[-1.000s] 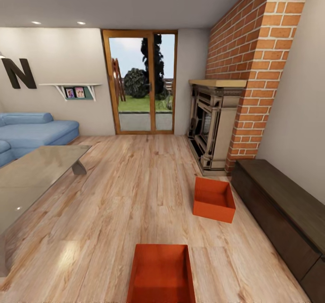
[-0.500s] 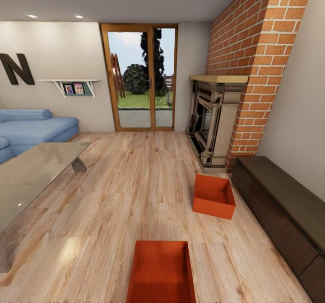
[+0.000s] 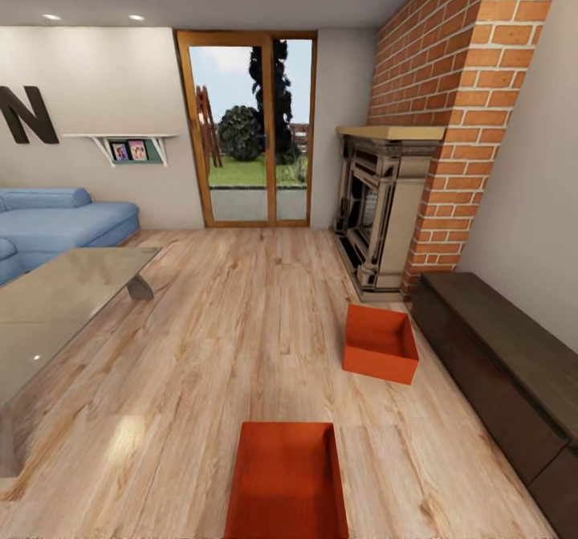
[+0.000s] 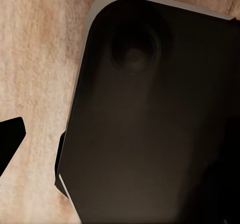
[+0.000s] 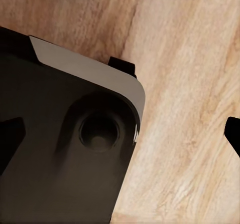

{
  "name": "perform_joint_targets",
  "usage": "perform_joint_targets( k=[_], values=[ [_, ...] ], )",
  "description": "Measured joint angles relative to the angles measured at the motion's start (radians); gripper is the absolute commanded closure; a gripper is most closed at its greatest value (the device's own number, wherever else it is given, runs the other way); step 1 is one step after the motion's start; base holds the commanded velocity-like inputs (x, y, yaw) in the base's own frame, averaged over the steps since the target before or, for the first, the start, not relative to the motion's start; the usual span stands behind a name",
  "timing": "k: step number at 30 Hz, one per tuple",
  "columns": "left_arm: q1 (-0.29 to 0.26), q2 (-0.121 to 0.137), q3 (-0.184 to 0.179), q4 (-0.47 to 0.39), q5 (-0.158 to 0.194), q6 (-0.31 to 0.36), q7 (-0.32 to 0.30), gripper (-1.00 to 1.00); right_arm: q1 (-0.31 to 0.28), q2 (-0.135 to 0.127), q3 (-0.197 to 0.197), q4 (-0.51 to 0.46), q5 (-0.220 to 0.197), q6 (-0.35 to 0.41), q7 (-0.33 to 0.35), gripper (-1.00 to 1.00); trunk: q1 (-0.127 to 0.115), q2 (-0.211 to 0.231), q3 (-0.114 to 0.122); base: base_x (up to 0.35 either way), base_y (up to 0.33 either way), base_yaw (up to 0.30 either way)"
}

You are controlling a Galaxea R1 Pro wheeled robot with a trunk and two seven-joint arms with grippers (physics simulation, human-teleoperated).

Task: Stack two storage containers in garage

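The nearer storage container (image 3: 287, 479) should be approached squarely, centred between both arms; claw states cannot be determined.

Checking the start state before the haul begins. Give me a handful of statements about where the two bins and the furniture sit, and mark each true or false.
1. Both storage containers sit on the light wood plank floor. True.
2. One container is stacked on the other. False: they lie apart, each on the floor.
3. The farther container lies near the dark low cabinet and the brick fireplace. True.
4. The blue sofa stands at the right of the head view. False: it is at the left, behind the glass-topped table.
5. Both containers have lids on. False: both are open-topped.
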Motion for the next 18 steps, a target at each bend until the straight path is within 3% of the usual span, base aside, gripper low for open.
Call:
perform_joint_targets(
  k=[18],
  values=[
    [0.000, 0.000, 0.000, 0.000, 0.000, 0.000, 0.000, -1.00, 0.000, -0.002, 0.001, 0.000, 0.001, 0.000, 0.001, -1.00, 0.000, 0.000, -0.029, 0.000, 0.000, 0.000]
  ],
)
